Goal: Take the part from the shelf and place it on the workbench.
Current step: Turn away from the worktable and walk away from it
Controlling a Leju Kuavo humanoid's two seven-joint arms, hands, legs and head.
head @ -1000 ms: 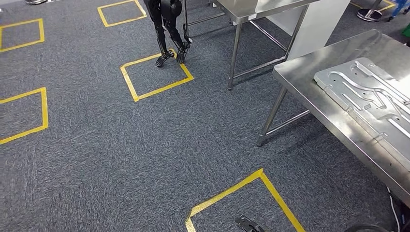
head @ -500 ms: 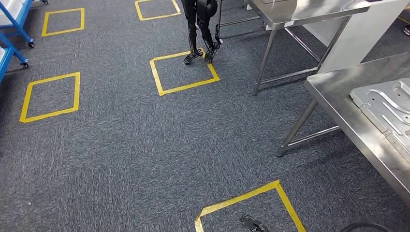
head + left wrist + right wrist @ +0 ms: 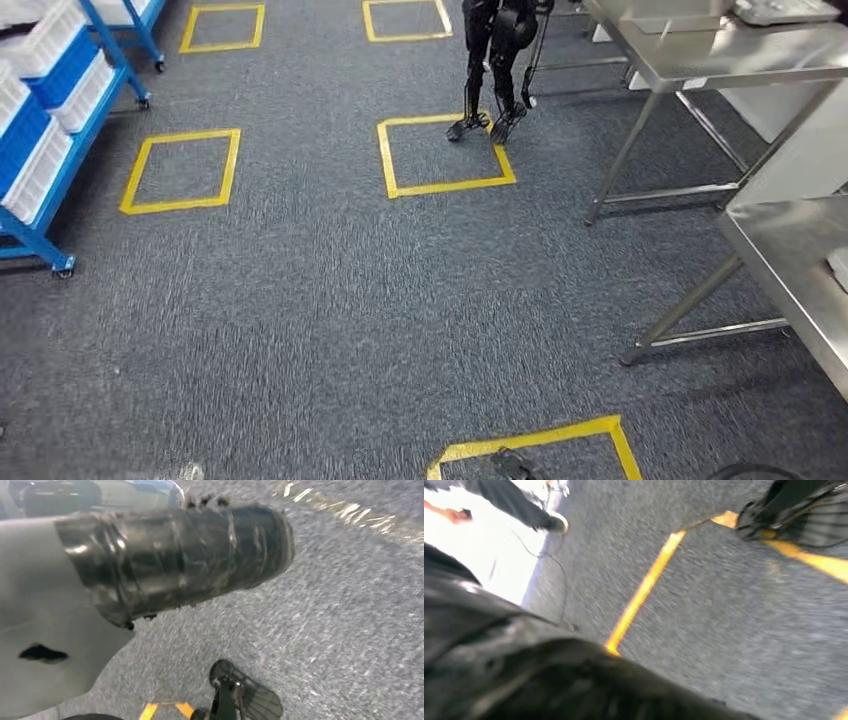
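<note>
The blue shelf (image 3: 45, 150) holding white bins (image 3: 45, 50) is seen left of the yellow floor square (image 3: 183, 170), on the left arm's side; no part can be distinguished, and neither hand's opening can be told.

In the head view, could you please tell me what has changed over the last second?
The camera has turned left, so the whole scene slid right: the blue shelf with white bins has come into view, and the workbench has slipped almost out at the right edge. Nothing was taken or released. The other robot stands by the same yellow square.
</note>
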